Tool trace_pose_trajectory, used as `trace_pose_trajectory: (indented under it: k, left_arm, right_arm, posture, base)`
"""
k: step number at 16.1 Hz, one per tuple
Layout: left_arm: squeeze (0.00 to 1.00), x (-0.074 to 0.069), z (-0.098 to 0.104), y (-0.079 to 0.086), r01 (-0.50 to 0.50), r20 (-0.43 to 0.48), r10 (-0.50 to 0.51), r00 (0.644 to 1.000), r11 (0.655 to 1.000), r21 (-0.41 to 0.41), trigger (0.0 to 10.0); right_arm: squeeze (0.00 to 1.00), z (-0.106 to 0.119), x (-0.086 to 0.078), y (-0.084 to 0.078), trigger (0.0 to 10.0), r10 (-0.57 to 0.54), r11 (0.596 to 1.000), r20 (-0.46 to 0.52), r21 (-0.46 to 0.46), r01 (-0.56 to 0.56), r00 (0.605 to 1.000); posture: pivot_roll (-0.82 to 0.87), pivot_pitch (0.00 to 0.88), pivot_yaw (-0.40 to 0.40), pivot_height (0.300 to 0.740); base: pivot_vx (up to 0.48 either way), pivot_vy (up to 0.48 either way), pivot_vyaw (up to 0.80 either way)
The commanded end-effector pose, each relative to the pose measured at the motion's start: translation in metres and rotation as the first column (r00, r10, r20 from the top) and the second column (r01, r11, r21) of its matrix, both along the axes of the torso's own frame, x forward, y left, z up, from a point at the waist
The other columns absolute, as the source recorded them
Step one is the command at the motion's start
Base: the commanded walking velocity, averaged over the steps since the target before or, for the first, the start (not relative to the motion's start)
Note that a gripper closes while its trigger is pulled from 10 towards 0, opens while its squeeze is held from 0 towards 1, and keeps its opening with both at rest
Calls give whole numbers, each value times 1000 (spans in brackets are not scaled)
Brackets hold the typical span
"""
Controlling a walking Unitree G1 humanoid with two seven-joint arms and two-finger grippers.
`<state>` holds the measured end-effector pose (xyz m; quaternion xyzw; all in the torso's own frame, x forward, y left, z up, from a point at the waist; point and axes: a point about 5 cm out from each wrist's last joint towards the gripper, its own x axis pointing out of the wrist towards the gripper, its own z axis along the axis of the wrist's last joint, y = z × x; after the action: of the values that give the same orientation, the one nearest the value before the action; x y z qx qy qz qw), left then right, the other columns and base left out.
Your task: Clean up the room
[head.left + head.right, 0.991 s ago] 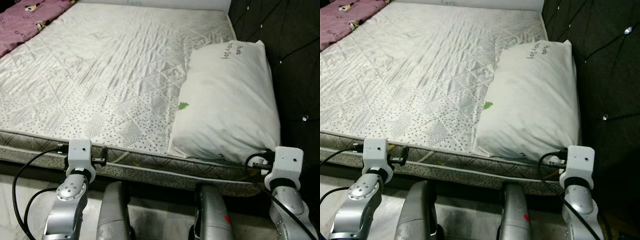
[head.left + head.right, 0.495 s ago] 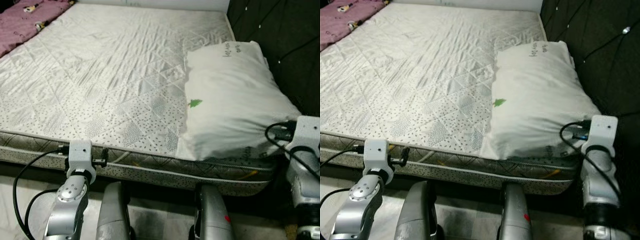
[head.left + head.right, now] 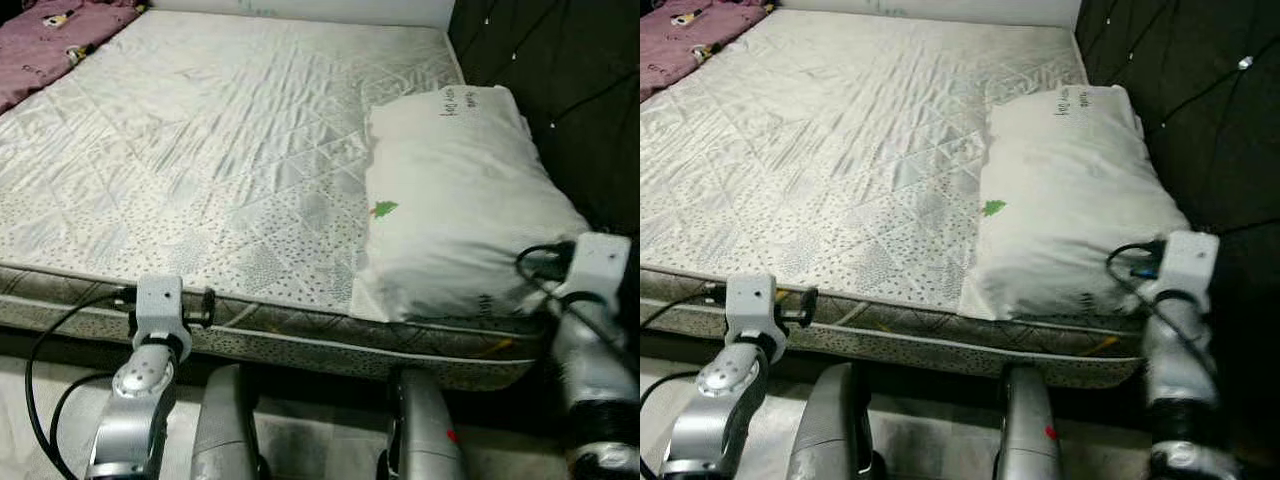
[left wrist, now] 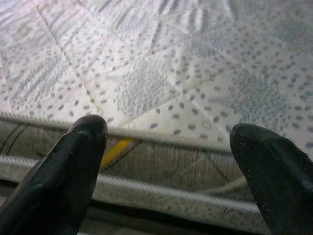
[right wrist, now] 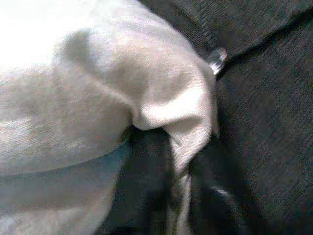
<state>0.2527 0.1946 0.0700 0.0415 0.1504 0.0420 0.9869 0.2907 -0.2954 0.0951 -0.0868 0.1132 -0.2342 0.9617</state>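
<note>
Pillow (image 3: 455,195) lies on bed (image 3: 200,150) by the dark headboard (image 3: 560,60). Right gripper (image 5: 188,161) jaws pinched on its near corner. Left gripper (image 4: 166,142) jaws wide open, empty, at mattress edge. Step: straightening pillow. Next probably nudge it square, then release.

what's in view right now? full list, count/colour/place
mattress: one, white quilted with grey dots, fills the middle of the head views
pillow: one, white with a small green mark, on the mattress's right side against the headboard
headboard: one, dark tufted with shiny buttons, far right
blanket: one, pink patterned, far left corner of the bed
floor: pale, below the bed edge
left gripper: black fingers apart, at the mattress's near edge
right gripper: black fingers pinching the pillow's near right corner, by the headboard
</note>
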Motion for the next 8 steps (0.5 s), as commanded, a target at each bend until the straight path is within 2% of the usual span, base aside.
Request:
trace_pose_trajectory:
  k: [1,2,4,6,8]
  left_arm:
    - [0,6,3,2,-8,23,8,1000,1000,-11,10000]
    - [0,10,5,0,-8,39,9,999,999,-34,10000]
    - [0,21,10,1,-26,68,28,997,999,-28,10000]
    - [0,29,16,3,-42,102,43,994,999,-6,10000]
    - [0,32,20,7,-59,128,58,990,998,6,10000]
  right_arm:
    - [1000,6,6,12,10000,39,999,48,-6,-39,998]
    - [1000,4,8,16,10000,43,999,46,6,-44,998]
    - [1000,6,17,27,10000,59,998,72,13,-60,996]
    - [1000,15,23,25,10000,34,999,108,13,-35,994]
    - [1000,40,30,22,10000,-2,1000,215,1,1,977]
  posture:
    - [60,0,2,540]
    - [59,0,2,540]
    - [55,0,2,540]
    - [57,0,-5,540]
    - [57,0,-9,540]
  base:
    - [0,0,0]
    - [0,0,0]
    - [0,0,0]
    - [0,0,0]
    - [0,0,0]
